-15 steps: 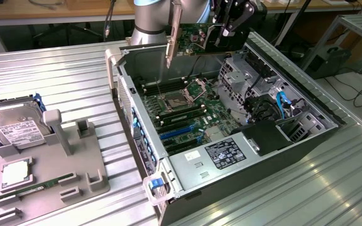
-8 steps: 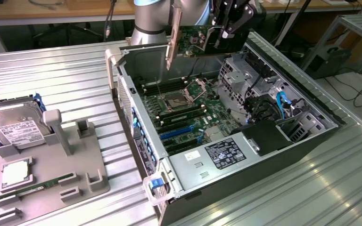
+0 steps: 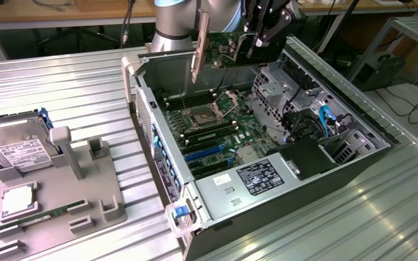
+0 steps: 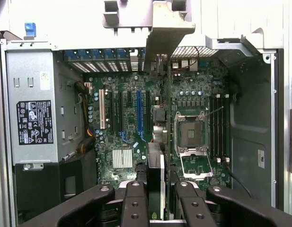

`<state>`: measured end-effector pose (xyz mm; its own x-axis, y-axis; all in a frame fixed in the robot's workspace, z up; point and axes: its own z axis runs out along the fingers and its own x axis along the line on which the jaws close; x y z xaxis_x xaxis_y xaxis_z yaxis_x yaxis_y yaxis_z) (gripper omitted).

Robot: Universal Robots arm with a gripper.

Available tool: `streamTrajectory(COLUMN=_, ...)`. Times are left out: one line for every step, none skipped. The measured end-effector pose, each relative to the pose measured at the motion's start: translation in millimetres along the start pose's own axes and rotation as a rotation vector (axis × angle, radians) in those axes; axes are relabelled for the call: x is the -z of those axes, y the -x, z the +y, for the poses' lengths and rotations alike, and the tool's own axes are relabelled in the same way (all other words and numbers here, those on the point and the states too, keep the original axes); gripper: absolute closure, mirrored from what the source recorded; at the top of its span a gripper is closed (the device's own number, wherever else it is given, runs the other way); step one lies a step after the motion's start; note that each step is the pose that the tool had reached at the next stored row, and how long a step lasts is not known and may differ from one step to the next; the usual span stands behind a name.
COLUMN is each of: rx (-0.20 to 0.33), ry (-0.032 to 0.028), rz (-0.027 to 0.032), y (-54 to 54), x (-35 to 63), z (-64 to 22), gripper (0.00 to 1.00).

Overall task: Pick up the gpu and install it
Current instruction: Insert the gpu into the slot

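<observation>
One gpu (image 3: pixel 227 50), one open computer case (image 3: pixel 354 117), one hard drive (image 3: pixel 17 144), one grey fixture tray (image 3: pixel 96 190)

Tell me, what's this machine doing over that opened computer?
A robot arm's tool is holding the gpu, a green circuit card with a silver bracket, in the air above the open computer case. The card is not yet seated on the motherboard. A hard drive sits in a grey holder nearby.
</observation>
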<state>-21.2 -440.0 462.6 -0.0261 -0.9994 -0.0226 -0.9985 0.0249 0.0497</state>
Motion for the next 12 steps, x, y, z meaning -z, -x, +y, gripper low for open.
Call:
streamTrajectory(rx=0.0, ry=0.0, rz=0.0, y=0.0, x=-0.5, z=0.0, gripper=0.73)
streamTrajectory(rx=0.0, ry=0.0, rz=-0.0001, y=0.0, x=-1.0, z=0.0, gripper=0.73)
streamTrajectory(rx=0.001, ry=0.0, rz=0.0, y=0.0, x=-1.5, z=-0.1, gripper=0.73)
streamTrajectory(rx=0.001, ry=0.0, rz=0.0001, y=0.0, x=-2.1, z=-0.1, gripper=0.73)
streamTrajectory(rx=0.001, ry=0.0, rz=0.0001, y=-0.1, x=-2.5, z=-0.1, gripper=0.73)
streamTrajectory(rx=0.001, ry=0.0, rz=0.0002, y=-0.1, x=-3.2, z=-0.2, gripper=0.73)
streamTrajectory(rx=0.001, ry=0.0, rz=0.0001, y=-0.1, x=-4.0, z=-0.2, gripper=0.73)
streamTrajectory(rx=0.002, ry=0.0, rz=0.0001, y=-0.1, x=-4.6, z=-0.2, gripper=0.73)
streamTrajectory(rx=0.002, ry=0.0, rz=0.0002, y=-0.1, x=-5.2, z=-0.3, gripper=0.73)
streamTrajectory(rx=0.002, ry=0.0, rz=0.0001, y=-0.1, x=-6.3, z=-0.3, gripper=0.73)
streamTrajectory(rx=0.002, ry=0.0, rz=0.0002, y=-0.2, x=-7.0, z=-0.3, gripper=0.73)
streamTrajectory(rx=0.002, ry=0.0, rz=0.0002, y=-0.2, x=-7.6, z=-0.4, gripper=0.73)
